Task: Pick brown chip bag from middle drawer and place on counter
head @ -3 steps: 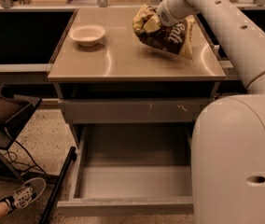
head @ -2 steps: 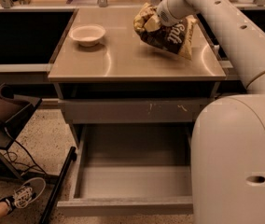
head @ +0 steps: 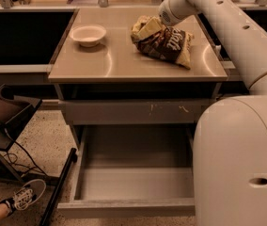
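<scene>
The brown chip bag lies crinkled on the right half of the tan counter, its pale yellow end turned toward the back. My gripper is at the bag's upper back end, at the tip of the white arm that reaches in from the right, and it touches or nearly touches the bag. The middle drawer is pulled open below the counter and holds nothing.
A white bowl sits on the counter's back left. A shut grey drawer front with pale scratch marks lies above the open drawer. My white base fills the lower right. A dark stand and a person's shoe are at the left.
The bag has come down slightly, and the bag now rests flatter on the counter. The drawer and the bowl have not moved.
</scene>
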{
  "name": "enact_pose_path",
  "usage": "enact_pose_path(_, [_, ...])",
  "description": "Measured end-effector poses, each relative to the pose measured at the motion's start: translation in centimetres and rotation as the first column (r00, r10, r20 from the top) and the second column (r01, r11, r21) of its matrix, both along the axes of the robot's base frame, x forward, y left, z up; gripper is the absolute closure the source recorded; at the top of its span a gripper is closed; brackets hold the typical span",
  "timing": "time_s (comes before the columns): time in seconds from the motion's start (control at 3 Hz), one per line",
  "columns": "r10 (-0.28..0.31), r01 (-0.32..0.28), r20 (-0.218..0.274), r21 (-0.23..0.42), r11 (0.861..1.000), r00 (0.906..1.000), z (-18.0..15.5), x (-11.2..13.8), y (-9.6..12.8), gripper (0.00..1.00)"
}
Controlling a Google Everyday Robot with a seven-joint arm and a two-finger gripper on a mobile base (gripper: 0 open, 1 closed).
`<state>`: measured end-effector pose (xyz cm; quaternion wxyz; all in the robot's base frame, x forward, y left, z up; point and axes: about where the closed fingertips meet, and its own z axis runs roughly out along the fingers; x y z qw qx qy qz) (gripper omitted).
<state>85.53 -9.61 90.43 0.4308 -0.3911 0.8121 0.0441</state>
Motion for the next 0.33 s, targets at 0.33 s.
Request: enact_pose_path(0.33, [0.0,0.0,0.0,0.0,1.0,1.0,0.0,0.0,0.0,0.0])
